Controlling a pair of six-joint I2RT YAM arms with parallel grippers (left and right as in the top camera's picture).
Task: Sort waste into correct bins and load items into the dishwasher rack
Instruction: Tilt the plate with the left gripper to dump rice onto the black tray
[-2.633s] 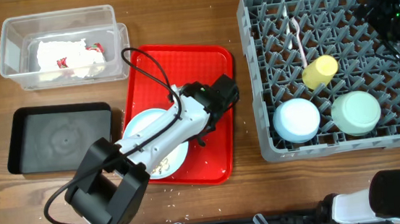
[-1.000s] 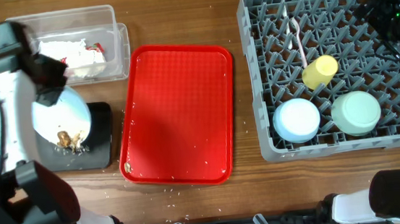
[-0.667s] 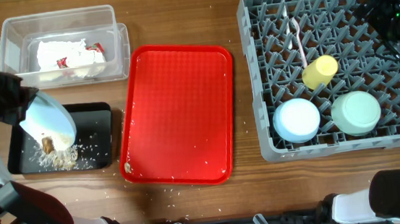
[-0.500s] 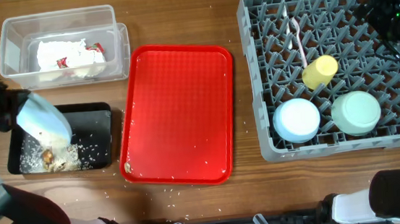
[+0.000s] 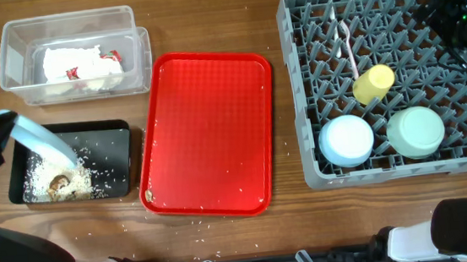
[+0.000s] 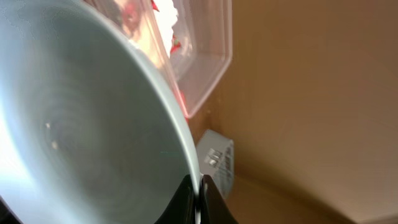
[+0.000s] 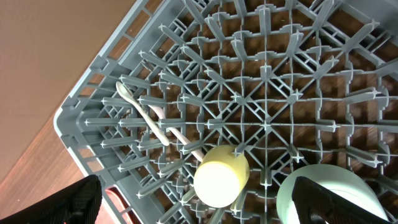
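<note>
1. The light blue plate [image 5: 41,141] hangs steeply tilted above the black tray [image 5: 72,127], its lower edge over the brown food scraps [image 5: 58,184] and rice crumbs lying in that tray
2. We judge the plate to be light and stiff, with a smooth face that may be greasy, so it could slip; the rim is the only sensible place to pinch it, and that is where it is held
3. The left end effector [image 6: 198,198] is clamped tight on the plate's rim, fingers meeting at the edge in the wrist view
4. The left arm reaches in from the worktop's far left edge, wrist rolled so the plate's face slopes down towards the tray
5. The right end effector [image 5: 459,19] hovers with its jaws spread wide and empty over the far corner of the dishwasher rack [image 5: 390,171], beyond the yellow-green cup [image 7: 221,176]
</note>
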